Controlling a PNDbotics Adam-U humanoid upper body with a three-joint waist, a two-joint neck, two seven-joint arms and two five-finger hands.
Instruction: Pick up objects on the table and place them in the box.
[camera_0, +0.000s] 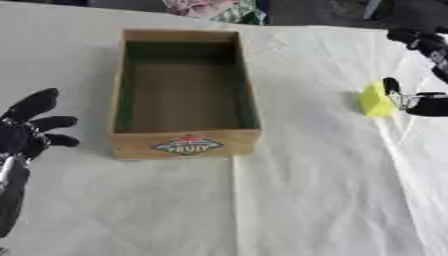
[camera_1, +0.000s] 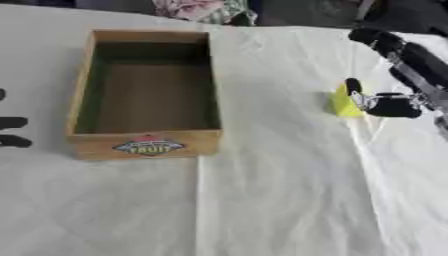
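Observation:
A wooden box (camera_0: 185, 145) with a "FRUIT" label stands open and empty at the centre of the table. To its right a small yellow-green object (camera_0: 374, 101) lies on the white cloth. My right hand (camera_1: 391, 105) comes in from the upper right and is at the object's right side, open, its fingers stretched out beside it. My left hand (camera_0: 28, 129) hovers open at the left edge, level with the box's front, fingers spread.
A white cloth (camera_0: 289, 200) covers the table, with creases running down from the box's front corner. Some patterned fabric (camera_0: 214, 10) lies beyond the far edge, behind the box.

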